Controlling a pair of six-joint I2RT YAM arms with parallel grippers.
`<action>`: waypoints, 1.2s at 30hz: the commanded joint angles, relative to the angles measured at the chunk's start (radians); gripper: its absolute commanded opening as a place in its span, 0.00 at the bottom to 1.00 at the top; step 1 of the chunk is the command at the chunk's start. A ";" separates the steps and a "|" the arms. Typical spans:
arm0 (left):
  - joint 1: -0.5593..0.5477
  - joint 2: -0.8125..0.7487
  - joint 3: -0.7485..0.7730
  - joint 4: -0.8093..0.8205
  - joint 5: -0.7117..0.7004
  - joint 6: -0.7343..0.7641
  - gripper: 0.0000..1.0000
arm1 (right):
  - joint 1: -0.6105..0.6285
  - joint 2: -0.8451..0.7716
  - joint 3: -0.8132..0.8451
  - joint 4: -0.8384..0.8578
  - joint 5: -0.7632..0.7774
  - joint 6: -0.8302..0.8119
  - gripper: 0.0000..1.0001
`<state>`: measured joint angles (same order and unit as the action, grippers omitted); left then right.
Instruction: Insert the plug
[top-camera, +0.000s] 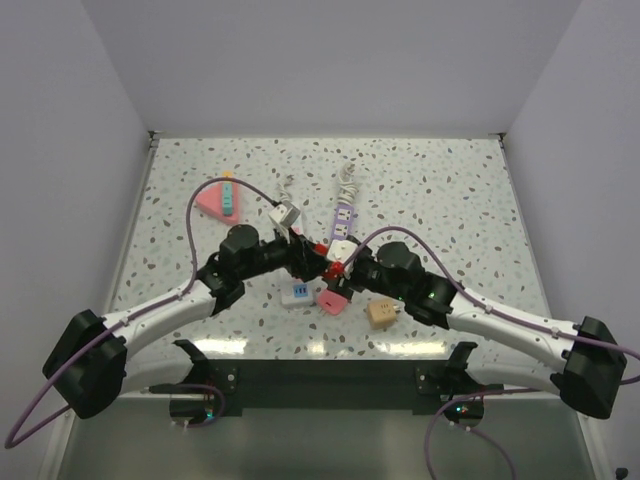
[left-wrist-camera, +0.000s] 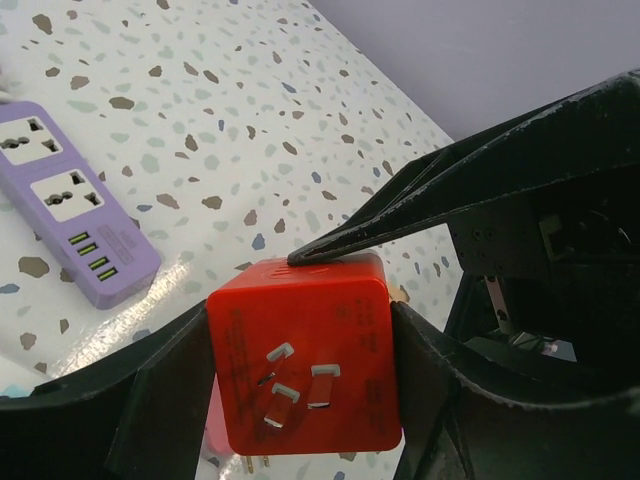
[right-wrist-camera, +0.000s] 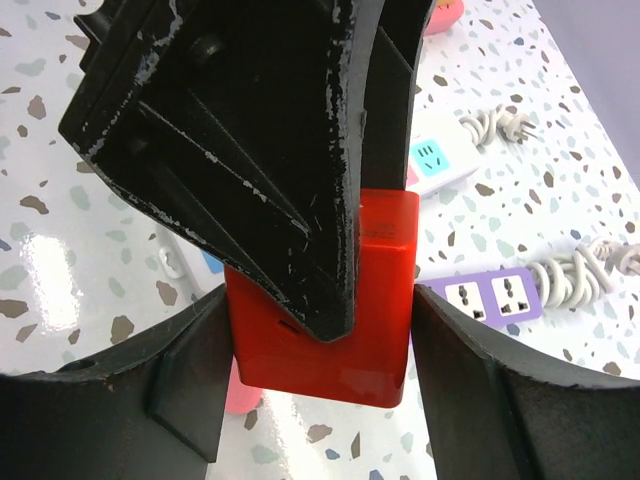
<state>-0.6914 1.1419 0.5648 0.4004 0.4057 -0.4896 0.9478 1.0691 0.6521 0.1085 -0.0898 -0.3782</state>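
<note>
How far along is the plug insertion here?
Done: the red plug is lifted, clamped in the left gripper, prongs exposed. In hand: the right gripper grips it too, apparently a handover. Left: the plug is not yet in the purple strip, which lies apart.

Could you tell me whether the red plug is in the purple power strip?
Out. The red plug is held in the left gripper, its prongs bare; the purple power strip lies apart.

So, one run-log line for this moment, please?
red plug: gripped by both | left end effector: closed on the plug | right end effector: closed on the plug
</note>
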 joint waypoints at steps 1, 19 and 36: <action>-0.011 0.013 -0.006 0.135 0.194 -0.003 0.00 | -0.004 -0.040 0.032 0.062 0.018 0.042 0.33; 0.282 -0.093 -0.020 0.438 0.416 -0.167 0.00 | -0.145 -0.095 0.135 0.111 -0.128 0.513 0.88; 0.306 -0.076 0.056 0.874 0.614 -0.384 0.00 | -0.233 -0.097 0.057 0.535 -0.494 0.831 0.96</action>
<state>-0.4004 1.0668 0.5686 1.0737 0.9825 -0.7834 0.7177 0.9535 0.7246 0.4816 -0.4606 0.3717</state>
